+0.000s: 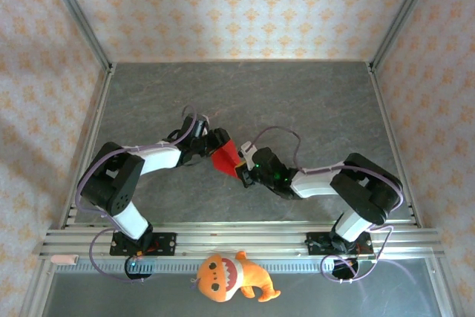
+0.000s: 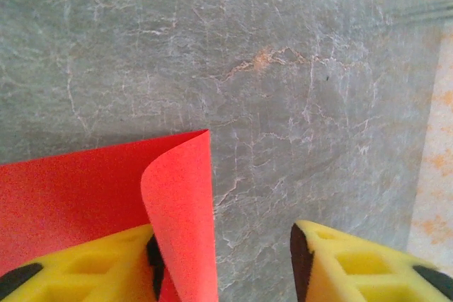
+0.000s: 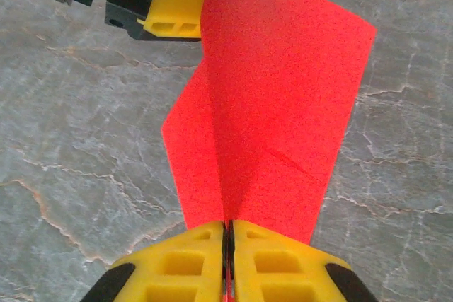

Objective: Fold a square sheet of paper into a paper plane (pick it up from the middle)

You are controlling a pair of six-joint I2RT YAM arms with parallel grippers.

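The square sheet of paper (image 1: 225, 156) is bright red, creased along the middle, and held off the grey table between the two arms. My right gripper (image 3: 228, 230) is shut on the near edge of the paper (image 3: 276, 90), at the end of the crease; it sits at centre right in the top view (image 1: 243, 167). My left gripper (image 2: 225, 245) is open at the paper's far side (image 1: 219, 141). A curled flap of the paper (image 2: 180, 210) stands inside its gap against the left finger (image 2: 92, 259). The right finger (image 2: 354, 259) is apart from the paper.
An orange plush toy with white teeth (image 1: 230, 276) lies in front of the aluminium rail (image 1: 237, 239), below the arm bases. The grey marbled table (image 1: 297, 102) stretches to the back, bounded by wallpapered walls and metal frame posts.
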